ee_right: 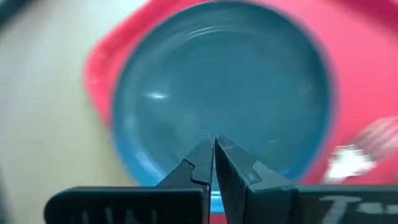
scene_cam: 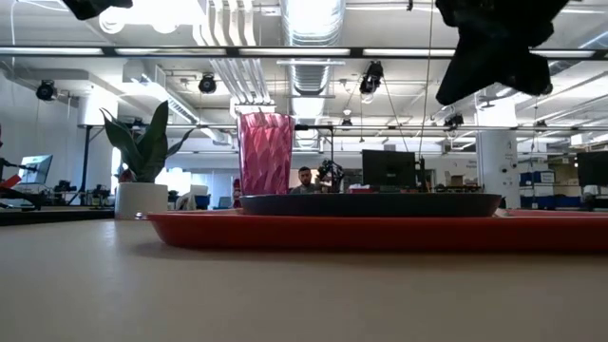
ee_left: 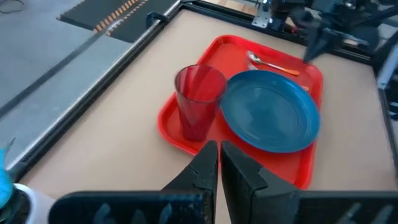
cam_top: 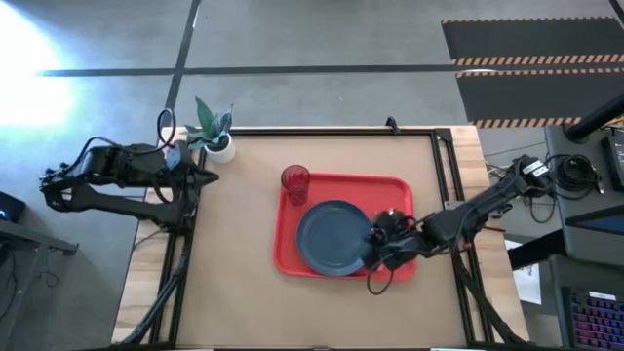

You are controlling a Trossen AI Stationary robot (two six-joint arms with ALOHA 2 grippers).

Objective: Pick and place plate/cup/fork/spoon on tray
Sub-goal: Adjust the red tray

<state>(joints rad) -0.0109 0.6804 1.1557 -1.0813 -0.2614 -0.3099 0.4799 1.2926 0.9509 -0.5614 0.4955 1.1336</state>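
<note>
The red tray [cam_top: 400,190] lies at the table's middle. The slate-blue plate [cam_top: 334,237] lies flat on its floor, and the red cup [cam_top: 295,183] stands upright in its far left corner. The spoon [ee_left: 272,63] lies on the tray floor beyond the plate, toward the table's right. A blurred silver utensil end [ee_right: 356,157] shows beside the plate; whether it is the fork or the spoon, I cannot tell. My right gripper [cam_top: 382,244] is shut and empty, above the plate's right rim. My left gripper [ee_left: 219,158] is shut and empty at the table's far left, next to the plant.
A white pot with a green plant [cam_top: 216,136] stands at the table's far left corner, close to my left gripper. Bare brown tabletop [cam_top: 234,273] lies to the left of the tray and in front of it. A person sits in the room far behind the table [scene_cam: 304,179].
</note>
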